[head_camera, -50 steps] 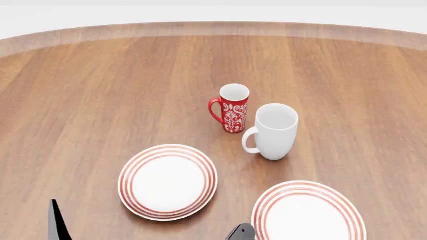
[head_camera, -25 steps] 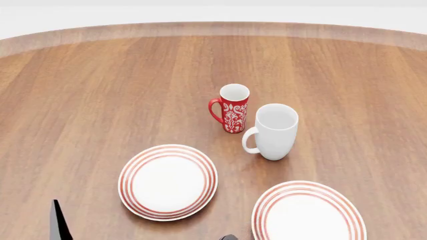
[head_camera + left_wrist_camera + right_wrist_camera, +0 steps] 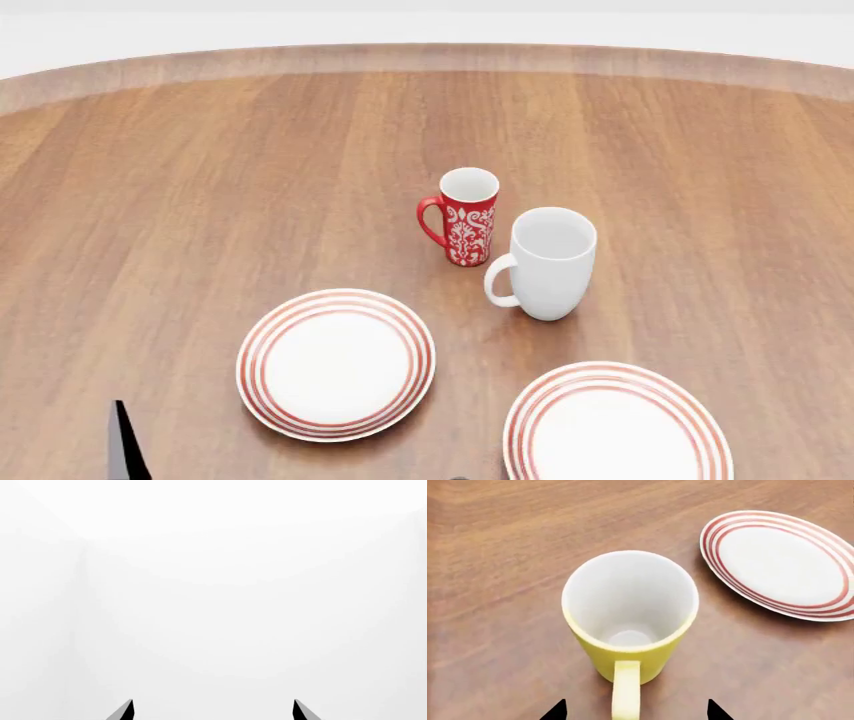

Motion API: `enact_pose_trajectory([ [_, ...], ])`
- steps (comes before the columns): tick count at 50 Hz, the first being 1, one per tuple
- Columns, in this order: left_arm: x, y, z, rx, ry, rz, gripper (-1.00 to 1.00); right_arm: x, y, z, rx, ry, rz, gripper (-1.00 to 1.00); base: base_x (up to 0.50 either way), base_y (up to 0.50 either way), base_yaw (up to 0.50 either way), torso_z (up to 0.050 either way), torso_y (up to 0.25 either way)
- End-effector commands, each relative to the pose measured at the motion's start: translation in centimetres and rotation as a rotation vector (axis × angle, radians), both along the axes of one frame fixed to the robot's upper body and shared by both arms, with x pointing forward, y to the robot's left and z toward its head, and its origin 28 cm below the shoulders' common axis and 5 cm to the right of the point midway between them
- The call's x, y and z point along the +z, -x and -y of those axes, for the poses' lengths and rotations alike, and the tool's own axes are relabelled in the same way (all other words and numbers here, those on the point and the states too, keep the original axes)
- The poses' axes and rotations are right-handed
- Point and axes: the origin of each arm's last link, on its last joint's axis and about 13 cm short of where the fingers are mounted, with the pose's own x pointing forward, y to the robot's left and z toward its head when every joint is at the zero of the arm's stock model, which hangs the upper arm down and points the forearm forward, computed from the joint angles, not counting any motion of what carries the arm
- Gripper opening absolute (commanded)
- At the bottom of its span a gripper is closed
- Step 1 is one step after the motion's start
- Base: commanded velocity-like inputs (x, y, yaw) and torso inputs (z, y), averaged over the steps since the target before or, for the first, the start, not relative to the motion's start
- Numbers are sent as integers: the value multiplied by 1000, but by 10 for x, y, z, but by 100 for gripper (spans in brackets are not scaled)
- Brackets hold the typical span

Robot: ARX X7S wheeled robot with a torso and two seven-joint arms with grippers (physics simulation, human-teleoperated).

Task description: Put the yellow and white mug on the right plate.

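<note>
Head view: right claw (image 3: 635,711) has dropped from sight, open behind yellow and white mug (image 3: 630,615).

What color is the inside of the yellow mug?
White inside the yellow mug, with a yellow outside and handle. The right wrist view shows it best.

A wooden table (image 3: 200,180) carries two plates and three mugs.

A round wooden table (image 3: 240,160) fills nearly the whole head view, its brown grain running across in long streaks, with a paler band along the curved far edge. Beyond that edge lies only plain, evenly lit white. The left wrist view shows blank white surfaces.
</note>
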Motion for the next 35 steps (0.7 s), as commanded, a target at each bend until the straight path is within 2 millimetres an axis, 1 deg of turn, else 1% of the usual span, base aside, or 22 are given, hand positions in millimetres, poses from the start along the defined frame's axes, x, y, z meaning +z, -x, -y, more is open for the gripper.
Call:
enact_pose_trajectory([
  [1, 0, -2, -1, 7, -3, 9, 100, -4, -5, -6, 8, -2, 12, 100, 0, 0, 0, 0, 0],
  [27, -1, -2, -1, 4, -6, 4, 100, -8, -6, -13, 30, 2, 14, 100, 0, 0, 0, 0, 0],
  [28, 0, -2, -1, 4, -5, 3, 100, -8, -6, -12, 28, 1, 15, -100, 0, 0, 0, 0, 0],
  [35, -1, -1, 0, 2, -6, 0, 100, -10, -6, -12, 17, 3, 16, -100, 0, 0, 0, 0, 0],
])
